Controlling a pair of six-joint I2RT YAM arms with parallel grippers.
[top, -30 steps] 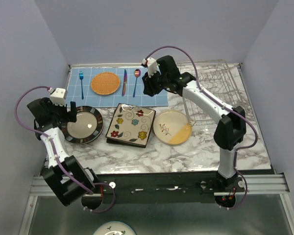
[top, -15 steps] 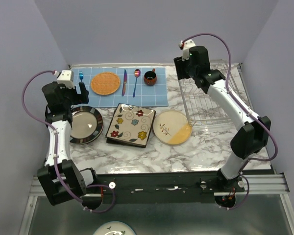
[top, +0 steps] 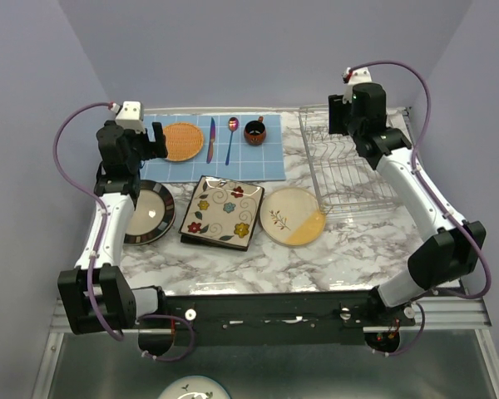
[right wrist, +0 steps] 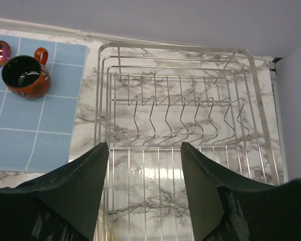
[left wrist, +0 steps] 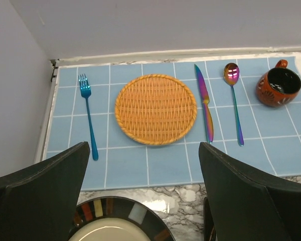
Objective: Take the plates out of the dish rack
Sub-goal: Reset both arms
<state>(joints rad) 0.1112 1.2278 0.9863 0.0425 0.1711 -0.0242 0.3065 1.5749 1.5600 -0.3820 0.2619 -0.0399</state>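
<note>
The silver wire dish rack (top: 349, 170) stands at the back right and holds no plates; it fills the right wrist view (right wrist: 190, 125). Three plates lie on the marble: a stripe-rimmed round plate (top: 147, 213), a square flowered plate (top: 223, 212) and a cream round plate (top: 293, 215). My left gripper (top: 155, 141) is open and empty, above the gap between the stripe-rimmed plate (left wrist: 115, 226) and the blue placemat. My right gripper (top: 338, 116) is open and empty, high over the rack's left part.
A blue placemat (top: 270, 162) at the back holds an orange woven mat (left wrist: 155, 108), a fork (left wrist: 88, 115), a knife (left wrist: 204, 103), a spoon (left wrist: 233, 100) and a dark-red cup (right wrist: 25, 76). Walls close the back and sides. Another plate (top: 191, 388) lies below the table's front.
My right arm has swung right from the placemat to above the rack, and the cup now shows on the placemat. My left arm has risen and moved back from beside the stripe-rimmed plate.
</note>
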